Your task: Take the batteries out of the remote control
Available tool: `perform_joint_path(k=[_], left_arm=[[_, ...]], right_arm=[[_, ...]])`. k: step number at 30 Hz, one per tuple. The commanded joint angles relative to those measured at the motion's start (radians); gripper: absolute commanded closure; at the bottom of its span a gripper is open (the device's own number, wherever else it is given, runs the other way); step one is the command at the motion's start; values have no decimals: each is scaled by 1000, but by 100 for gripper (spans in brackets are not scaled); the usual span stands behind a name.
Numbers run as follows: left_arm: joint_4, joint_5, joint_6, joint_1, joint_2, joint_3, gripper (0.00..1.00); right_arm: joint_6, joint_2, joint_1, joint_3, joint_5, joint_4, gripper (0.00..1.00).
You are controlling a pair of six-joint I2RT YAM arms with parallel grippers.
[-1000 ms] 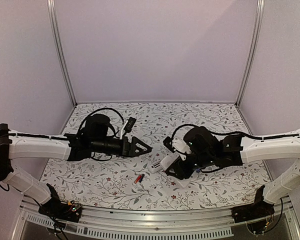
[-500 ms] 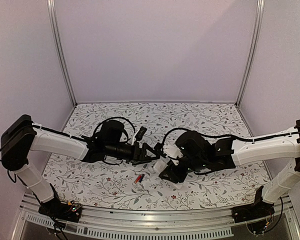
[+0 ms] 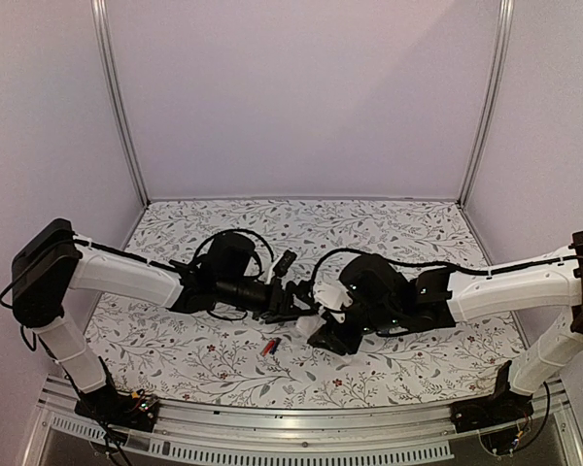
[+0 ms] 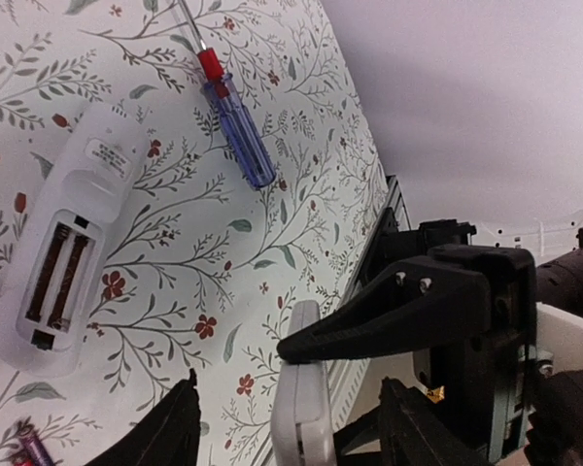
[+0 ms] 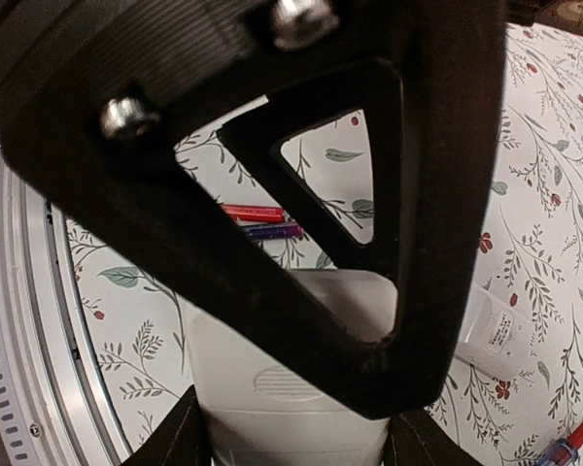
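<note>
The remote control (image 4: 63, 243) lies flat on the floral surface (image 4: 175, 243) near its middle, toward the near edge. Its open recess faces up and shows two long slots. Two batteries (image 5: 260, 220) lie side by side and touching on the surface between the remote control and the near edge, one red and one darker. The left wrist view catches only parts of both at its lower edge. One screwdriver (image 4: 235, 131) with a red collar and blue handle lies near the remote control, apart from it. One white cover plate (image 4: 301, 408) is clenched between the fingers of the right gripper (image 5: 291, 413) above the surface. The left gripper (image 3: 293, 299) meets it nose to nose, its fingers (image 4: 180, 432) released and spread to either side of the plate without touching it.
</note>
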Motion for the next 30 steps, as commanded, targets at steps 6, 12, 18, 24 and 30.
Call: perform_joint_path(k=[6, 12, 18, 24, 30], left_arm=[[-96, 10, 24, -17, 6, 26, 48], [-101, 23, 26, -16, 7, 28, 56], [-90, 38, 28, -16, 5, 29, 72], [-70, 41, 14, -16, -14, 28, 87], [-30, 4, -12, -14, -58, -16, 100]], right_arm=[[-34, 2, 7, 26, 58, 43, 54], [-39, 23, 6, 32, 90, 52, 54], [-30, 24, 6, 32, 117, 65, 52], [-9, 14, 6, 26, 139, 82, 46], [13, -13, 5, 9, 137, 101, 32]])
